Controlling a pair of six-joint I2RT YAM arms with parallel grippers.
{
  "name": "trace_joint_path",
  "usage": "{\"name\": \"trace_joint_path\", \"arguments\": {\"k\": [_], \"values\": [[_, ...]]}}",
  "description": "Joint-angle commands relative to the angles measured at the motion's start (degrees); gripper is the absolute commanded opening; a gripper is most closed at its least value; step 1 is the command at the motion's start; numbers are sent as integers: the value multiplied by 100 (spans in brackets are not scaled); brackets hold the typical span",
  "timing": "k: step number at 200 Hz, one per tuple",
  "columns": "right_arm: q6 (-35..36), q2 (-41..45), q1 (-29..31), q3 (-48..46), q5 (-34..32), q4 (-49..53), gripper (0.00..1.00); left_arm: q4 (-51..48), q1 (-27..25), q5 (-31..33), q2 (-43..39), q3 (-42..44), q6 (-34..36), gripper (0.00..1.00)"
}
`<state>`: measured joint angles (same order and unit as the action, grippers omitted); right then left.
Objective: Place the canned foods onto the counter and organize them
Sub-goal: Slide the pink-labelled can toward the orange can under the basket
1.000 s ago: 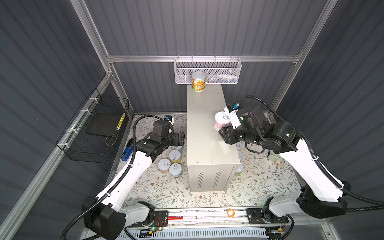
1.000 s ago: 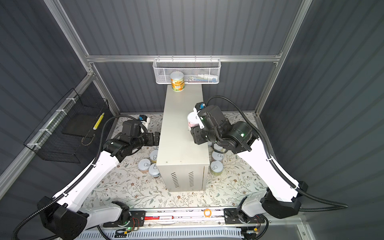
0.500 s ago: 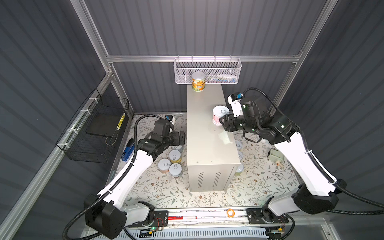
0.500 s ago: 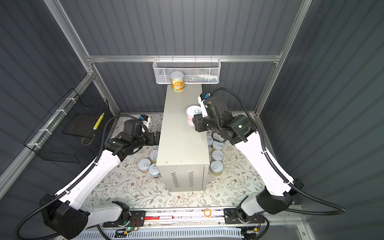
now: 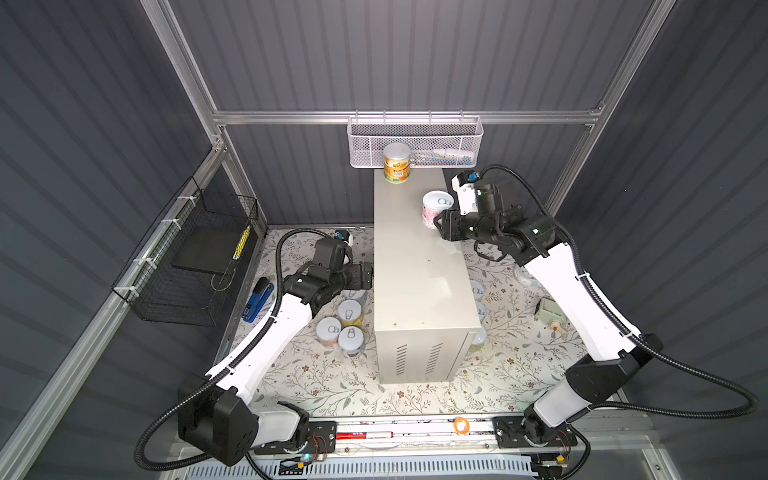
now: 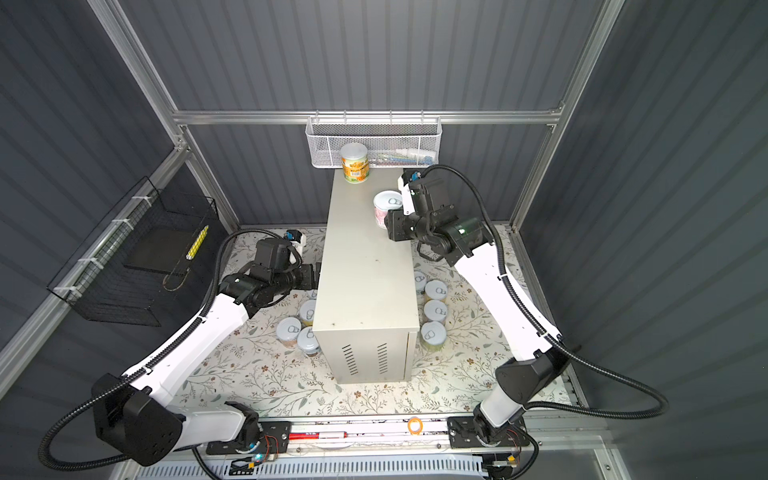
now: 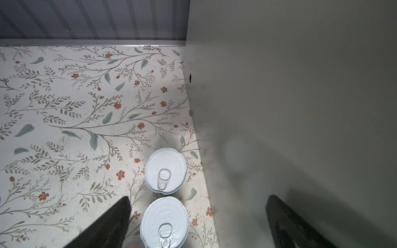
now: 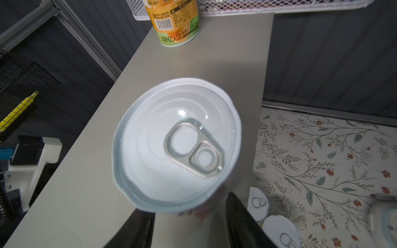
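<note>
The right gripper (image 5: 437, 223) was seen clamped on a small pink-labelled tin (image 5: 435, 207) with a silver pull-tab lid, grabbed low on its body; the tin was held upright over the tall beige-cream metal counter (image 5: 419, 270), near its right long edge and toward the far end; whether the base was actually touching the top couldn't be told. A yellow-orange labelled tin (image 5: 397, 164) was parked at the counter's far edge, just in front of the white mesh wire basket (image 5: 415, 139), apart from the pink one. The left gripper (image 5: 365, 276) was seen with its jaws spread wide and nothing between them, down low beside the counter's left long side; in the left wrist view two silver-lidded tins (image 7: 165, 170) were spotted standing on the floral-patterned surface (image 7: 64, 107), just beside the counter's wall. A bunch of four tins (image 5: 350, 312) was counted along the left side in a top view; a row of four more tins (image 6: 435, 311) was lined up along the right side.
</note>
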<state>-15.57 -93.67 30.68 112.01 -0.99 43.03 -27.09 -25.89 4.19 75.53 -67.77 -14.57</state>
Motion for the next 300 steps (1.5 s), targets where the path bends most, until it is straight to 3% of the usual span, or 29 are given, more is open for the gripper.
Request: {"name": "trace_joint_path", "arguments": {"k": [1,58,138,300], "values": [[198,-254,-85,239,147,-484,54,90,5,-124,38,76,33,99],[233,-920,-192,817,-14,-812,55,67,53,-102,120,27,77,99],[334,-2234,-390,2775,-173,-285,56,74,128,-94,164,101,103,99],[-11,-3051,-691,3485,304,-605,56,-16,172,-129,287,36,46,99]]}}
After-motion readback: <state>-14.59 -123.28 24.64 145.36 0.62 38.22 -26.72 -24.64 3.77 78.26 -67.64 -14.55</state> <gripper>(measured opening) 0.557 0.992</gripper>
